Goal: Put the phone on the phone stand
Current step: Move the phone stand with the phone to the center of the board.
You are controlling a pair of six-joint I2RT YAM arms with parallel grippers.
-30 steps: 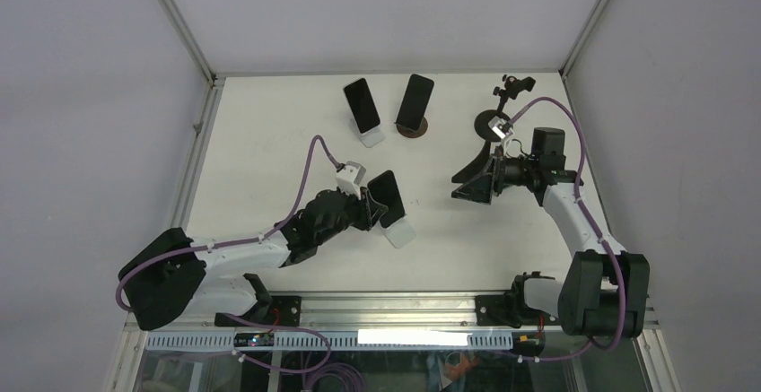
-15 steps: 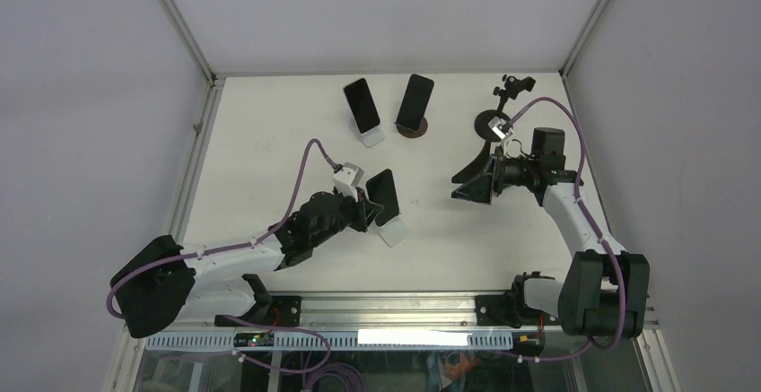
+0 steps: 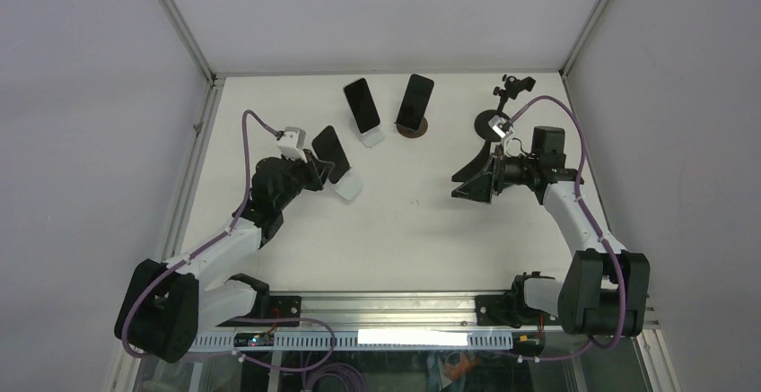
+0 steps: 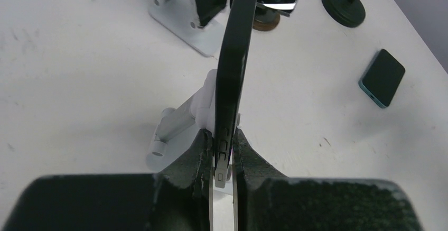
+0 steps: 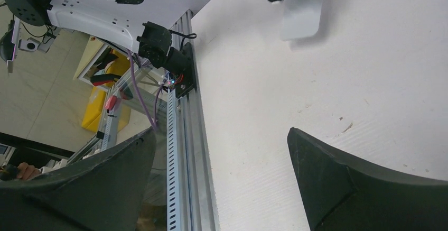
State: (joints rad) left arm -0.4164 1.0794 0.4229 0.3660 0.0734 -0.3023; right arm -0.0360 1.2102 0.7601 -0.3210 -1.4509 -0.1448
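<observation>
Phone (image 4: 235, 72) clamped edge-on in left pincer (image 4: 222, 154), touching white stand (image 4: 177, 125); right pincer (image 5: 222, 136) spread wide.

My left gripper (image 3: 311, 170) meets the near edge of a dark phone (image 3: 329, 152), which leans over a white stand (image 3: 349, 187) just past my fingertips. Farther beyond, to the right, a second phone (image 3: 362, 105) and a third phone (image 3: 415, 100) lean on stands. My right gripper (image 3: 467, 182) gapes wide above the table (image 3: 431, 239), with a black round-based stand (image 3: 489, 126) just beside it.
</observation>
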